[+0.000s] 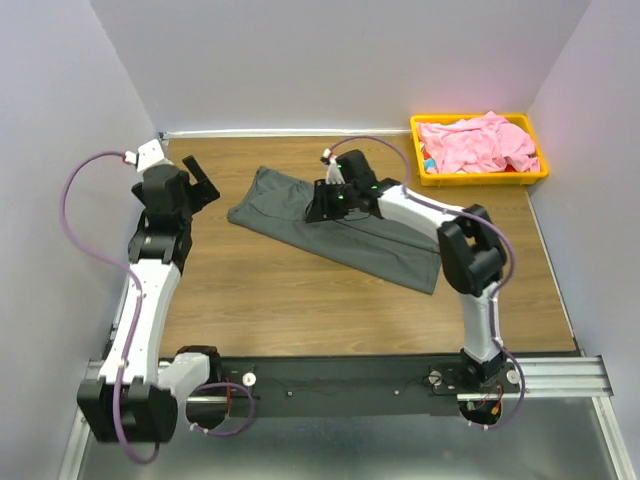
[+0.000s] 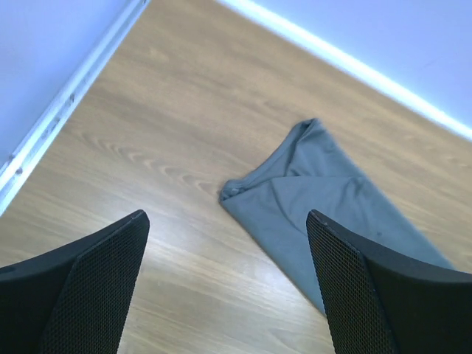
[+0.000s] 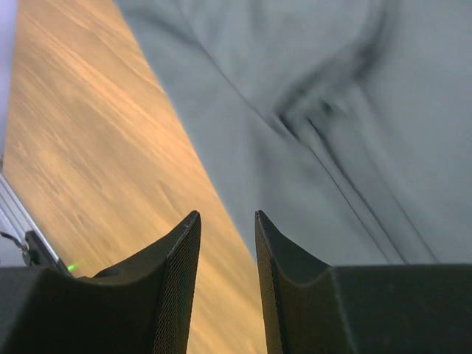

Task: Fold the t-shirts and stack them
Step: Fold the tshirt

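Observation:
The dark charcoal t-shirt (image 1: 385,252) lies folded into a long strip, slanting across the middle of the wooden table. It also shows in the left wrist view (image 2: 324,195) and the right wrist view (image 3: 310,110). My right gripper (image 1: 320,207) hovers over the strip, jaws a narrow gap apart with nothing between them (image 3: 227,214). My left gripper (image 1: 205,182) is open wide and empty, off the strip's left end (image 2: 226,215). The light pink t-shirt (image 1: 475,142) lies crumpled in the yellow tray.
The yellow plastic tray (image 1: 480,179) stands at the back right corner against the wall. Walls close the table on the left, back and right. Bare wood (image 1: 280,300) lies between the shirt and the arm bases.

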You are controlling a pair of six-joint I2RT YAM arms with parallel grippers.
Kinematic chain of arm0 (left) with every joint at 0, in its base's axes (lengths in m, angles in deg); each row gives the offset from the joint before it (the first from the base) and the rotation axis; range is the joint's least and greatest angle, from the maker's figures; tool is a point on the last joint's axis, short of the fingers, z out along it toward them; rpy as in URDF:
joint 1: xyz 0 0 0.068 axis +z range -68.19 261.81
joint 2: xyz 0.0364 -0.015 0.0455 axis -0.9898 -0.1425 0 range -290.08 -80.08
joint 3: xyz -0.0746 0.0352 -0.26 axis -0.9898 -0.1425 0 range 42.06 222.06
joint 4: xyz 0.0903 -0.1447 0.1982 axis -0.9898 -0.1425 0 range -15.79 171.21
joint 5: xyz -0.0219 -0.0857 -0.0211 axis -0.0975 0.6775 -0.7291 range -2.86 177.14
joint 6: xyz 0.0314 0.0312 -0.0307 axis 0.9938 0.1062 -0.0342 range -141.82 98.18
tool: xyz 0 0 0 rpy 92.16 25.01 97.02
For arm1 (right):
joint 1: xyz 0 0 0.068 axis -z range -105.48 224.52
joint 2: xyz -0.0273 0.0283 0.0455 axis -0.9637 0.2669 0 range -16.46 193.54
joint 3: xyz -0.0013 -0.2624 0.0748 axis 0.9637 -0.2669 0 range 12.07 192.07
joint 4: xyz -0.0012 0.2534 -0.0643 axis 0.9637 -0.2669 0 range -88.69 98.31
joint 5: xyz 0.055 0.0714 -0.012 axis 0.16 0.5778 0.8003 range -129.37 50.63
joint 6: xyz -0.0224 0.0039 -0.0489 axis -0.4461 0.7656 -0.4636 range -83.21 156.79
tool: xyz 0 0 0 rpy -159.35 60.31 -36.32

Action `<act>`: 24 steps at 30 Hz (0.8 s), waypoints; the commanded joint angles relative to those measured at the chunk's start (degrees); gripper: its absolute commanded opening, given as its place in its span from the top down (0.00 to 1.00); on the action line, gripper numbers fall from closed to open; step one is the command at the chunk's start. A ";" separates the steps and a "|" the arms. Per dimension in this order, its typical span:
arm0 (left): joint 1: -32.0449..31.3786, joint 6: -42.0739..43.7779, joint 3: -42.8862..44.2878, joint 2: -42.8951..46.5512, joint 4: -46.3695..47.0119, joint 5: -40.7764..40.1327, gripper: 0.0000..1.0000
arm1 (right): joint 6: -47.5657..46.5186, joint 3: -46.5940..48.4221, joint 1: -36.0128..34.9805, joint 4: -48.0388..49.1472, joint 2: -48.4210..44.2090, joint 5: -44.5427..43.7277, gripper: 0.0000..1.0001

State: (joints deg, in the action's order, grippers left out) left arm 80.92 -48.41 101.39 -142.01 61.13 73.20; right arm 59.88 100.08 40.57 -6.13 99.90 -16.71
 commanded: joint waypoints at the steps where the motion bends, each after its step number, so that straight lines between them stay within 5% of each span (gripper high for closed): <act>1: -0.26 2.42 -3.33 7.78 -1.72 2.76 0.05 | 3.26 7.77 -1.99 8.01 8.08 2.57 0.58; 8: -0.26 1.54 -8.35 16.05 -3.04 9.62 0.05 | 6.44 19.81 -2.78 9.95 22.85 1.61 0.58; 13: -0.26 0.05 -9.59 17.20 -4.79 13.23 0.05 | 6.70 24.22 -2.61 9.95 29.36 -9.54 0.57; 21: -0.26 1.36 -9.93 19.13 -7.25 15.78 0.05 | 10.04 32.83 5.02 9.87 35.43 -24.56 0.53; 24: -0.26 2.59 -10.55 19.83 -8.31 16.39 0.05 | 6.55 37.93 7.85 9.87 35.79 -24.06 0.51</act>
State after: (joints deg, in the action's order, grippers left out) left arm 80.92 -47.65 91.73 -123.58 55.14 86.93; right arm 68.82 134.16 43.06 6.44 132.66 -32.51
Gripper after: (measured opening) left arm 0.954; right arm 0.480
